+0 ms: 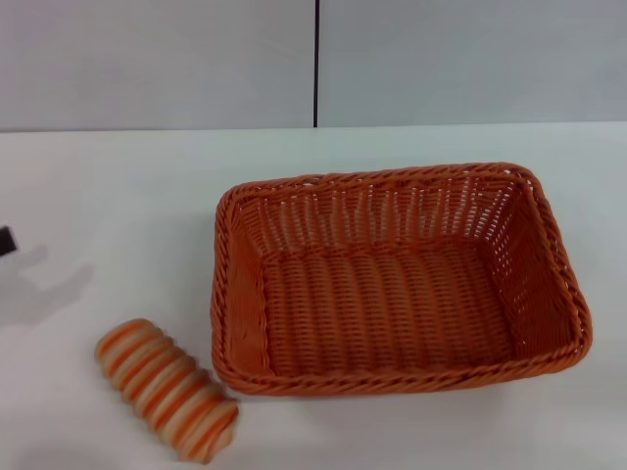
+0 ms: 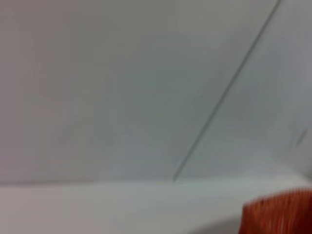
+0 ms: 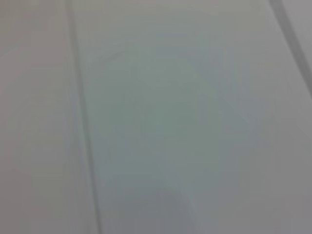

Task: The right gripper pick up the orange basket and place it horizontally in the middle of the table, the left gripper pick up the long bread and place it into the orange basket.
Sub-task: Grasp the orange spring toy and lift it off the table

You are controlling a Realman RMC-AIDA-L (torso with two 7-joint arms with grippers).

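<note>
The orange basket (image 1: 397, 279) lies lengthwise across the white table (image 1: 118, 186), a little right of centre, open side up and with nothing inside. The long bread (image 1: 167, 389), striped orange and cream, rests on the table just off the basket's front left corner, slanting toward the near edge. A small dark piece of my left gripper (image 1: 6, 241) pokes in at the far left edge, well back from the bread, casting a grey shadow on the table. A corner of the orange basket (image 2: 280, 212) shows in the left wrist view. My right gripper is out of view.
A pale wall with a dark vertical seam (image 1: 316, 64) stands behind the table. The right wrist view holds only pale wall panels.
</note>
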